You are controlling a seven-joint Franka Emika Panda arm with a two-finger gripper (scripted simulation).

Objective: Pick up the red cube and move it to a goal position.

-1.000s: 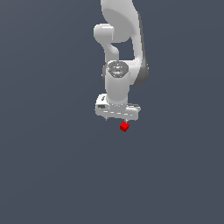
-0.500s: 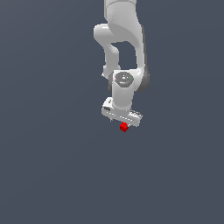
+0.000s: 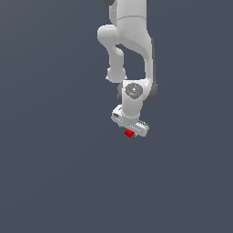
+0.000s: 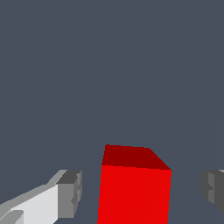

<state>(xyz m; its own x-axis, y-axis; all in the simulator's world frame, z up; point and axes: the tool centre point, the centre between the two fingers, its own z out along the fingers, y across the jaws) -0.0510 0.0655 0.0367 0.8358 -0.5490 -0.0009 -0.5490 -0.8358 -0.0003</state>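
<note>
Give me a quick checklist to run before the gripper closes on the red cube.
1. Red cube sits between the fingers: ok.
2. Gripper open, a gap on each side of the cube: ok.
3. Cube centred in the gap: not ok, it sits nearer one finger.
4. Fingers low enough on the cube: cannot tell.
5. Gripper over the cube in the exterior view: ok.
6. Goal position visible: cannot tell, no marker shows.
</note>
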